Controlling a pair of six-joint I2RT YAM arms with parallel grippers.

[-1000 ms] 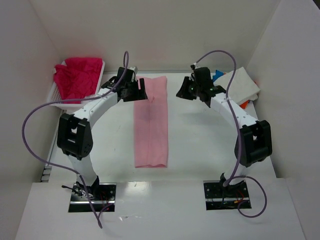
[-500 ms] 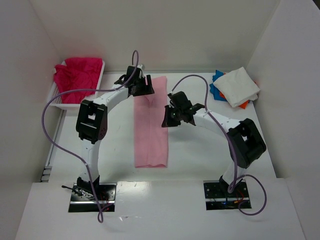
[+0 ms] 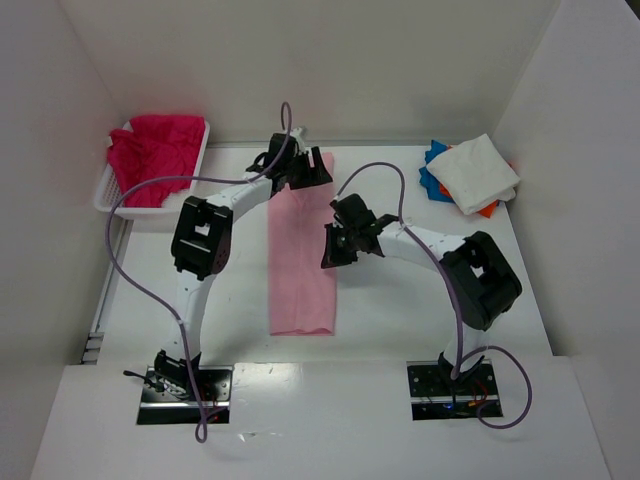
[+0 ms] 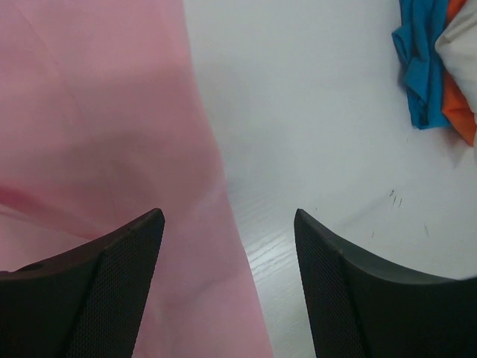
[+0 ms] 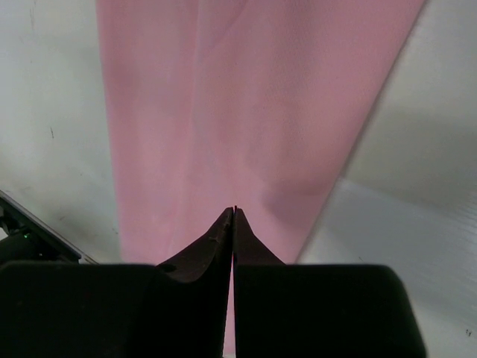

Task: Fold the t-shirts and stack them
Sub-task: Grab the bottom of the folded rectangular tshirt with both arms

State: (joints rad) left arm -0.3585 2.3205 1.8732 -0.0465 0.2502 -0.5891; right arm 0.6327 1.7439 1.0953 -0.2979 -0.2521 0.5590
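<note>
Partway through. The pink t-shirt (image 3: 303, 260) lay mid-counter (image 3: 400, 310), already folded lengthwise into a long narrow strip. It was not yet cross-folded and not on the stack.

Far right corner held a folded stack: white t-shirt (image 3: 478, 170) on top, with edges of the blue t-shirt (image 3: 432, 168) and orange t-shirt (image 3: 488, 208) poking out under it. The magenta-red t-shirts (image 3: 150, 150) sat crumpled in the white basket (image 3: 112, 200) at far left, unfolded. Left to do, by my read: cross-fold pink, stack it, then the basket load.

The left fingers (image 4: 119, 268) were spread wide over the strip's far end, straddling its right edge, holding nothing. The right fingers (image 5: 205, 253) were pressed together over the strip's right edge about midway; couldn't tell if any cloth was nipped.

Counts:
- pink 1
- white 1, blue 1, orange 1
- magenta heap: number unclear, at least 1
- basket 1
- arms 2
</note>
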